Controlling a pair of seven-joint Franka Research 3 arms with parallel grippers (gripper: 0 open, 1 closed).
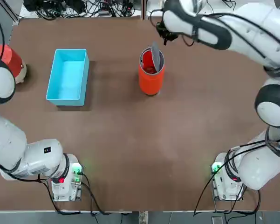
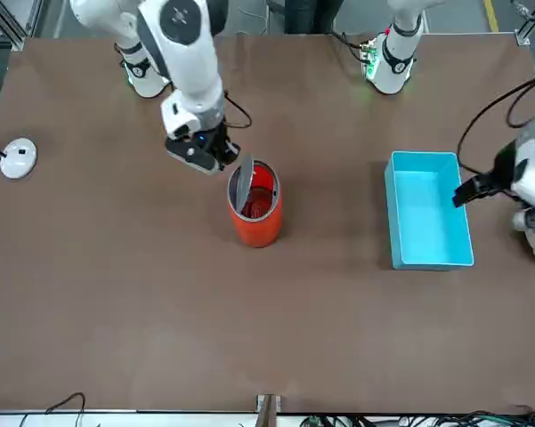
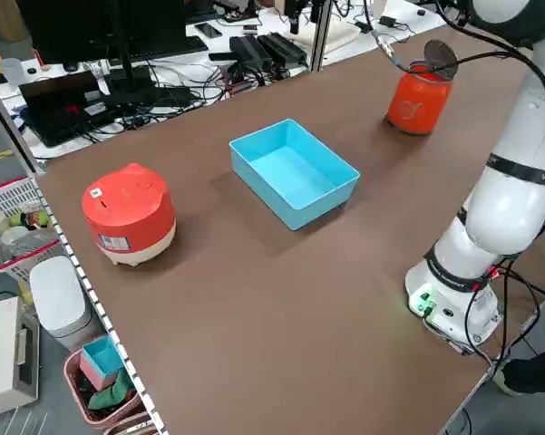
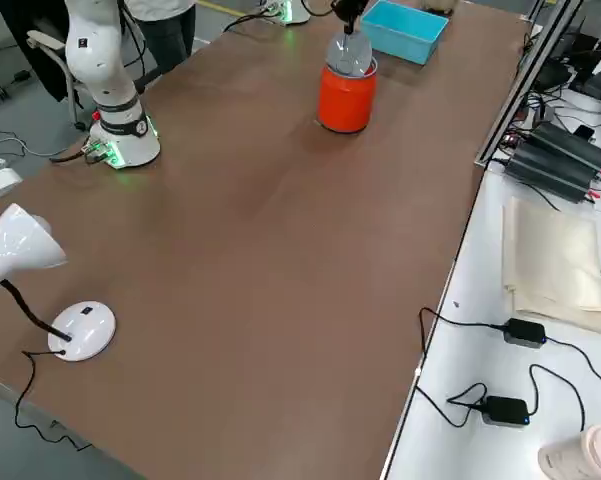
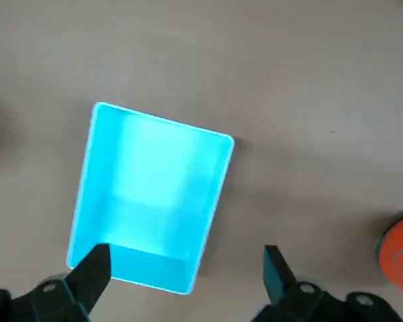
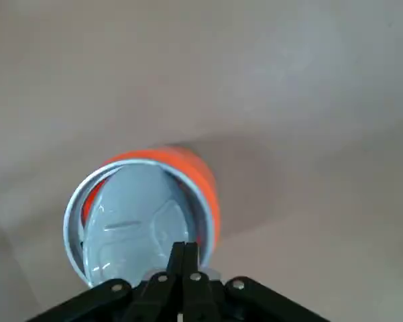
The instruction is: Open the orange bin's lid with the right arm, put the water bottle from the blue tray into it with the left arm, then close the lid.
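The orange bin [image 1: 150, 79] stands mid-table at the far side, its silver-grey lid [image 1: 155, 56] tipped up almost on edge over the opening. My right gripper [image 6: 184, 249] is shut, its tips against the lid's [image 6: 131, 221] rim at the bin's far side, also seen from the front [image 2: 215, 156]. The blue tray [image 1: 68, 74] lies to the bin's left and holds nothing. My left gripper [image 5: 186, 253] hovers open above the tray's [image 5: 154, 188] end, and shows dark beside it in the front view [image 2: 476, 187]. No water bottle shows in any view.
A red dome-shaped object with a pale base [image 1: 9, 60] sits at the table's far left, close to the left arm. A white lamp base [image 2: 18, 158] rests on the table at the robot's right side. Both arm bases stand at the near edge.
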